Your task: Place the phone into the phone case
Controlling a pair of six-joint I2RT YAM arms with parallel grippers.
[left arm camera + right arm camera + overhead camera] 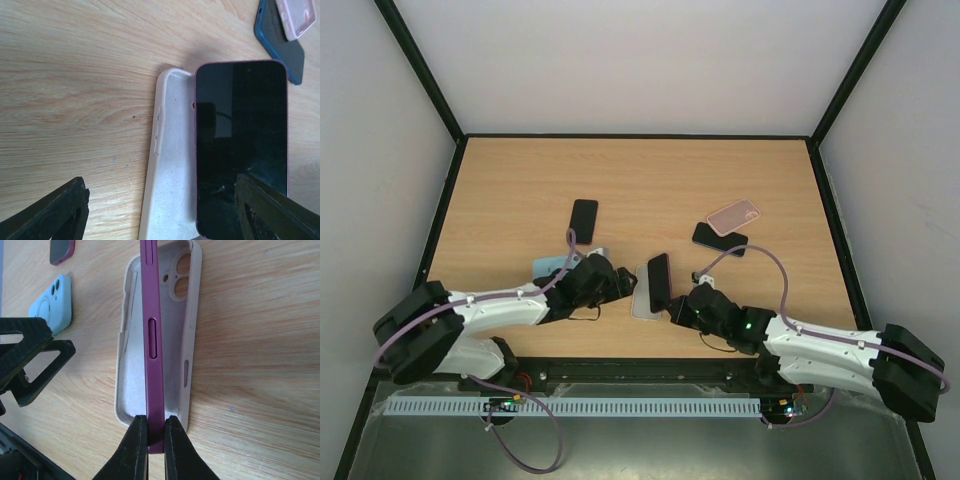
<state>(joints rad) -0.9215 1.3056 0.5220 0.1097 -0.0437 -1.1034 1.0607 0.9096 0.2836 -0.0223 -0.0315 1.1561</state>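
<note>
Clamped by its bottom end in the right hand (155, 440), low in the right wrist view, the phone (152, 340) stands on one long edge with its purple side and button showing. It runs up the middle of the open phone case (131, 380), which lies cavity-up on the worktop (260, 340), camera cutout toward the top of the frame. Whether the phone's lower edge already sits under the case lip I cannot tell. The left hand (162, 212) is released, its fingers spread wide at the lower corners of the left wrist view, straddling case and phone and grasping nothing. To do this step well, I judge the right hand should tip the phone flat, screen up, with one long edge tucked under the lip first. The left hand should pin the pale case wall so it cannot slide, then press the free edge down. Farther out, a blue case (52, 302) and a dark phone (62, 250) lie at upper left.
</note>
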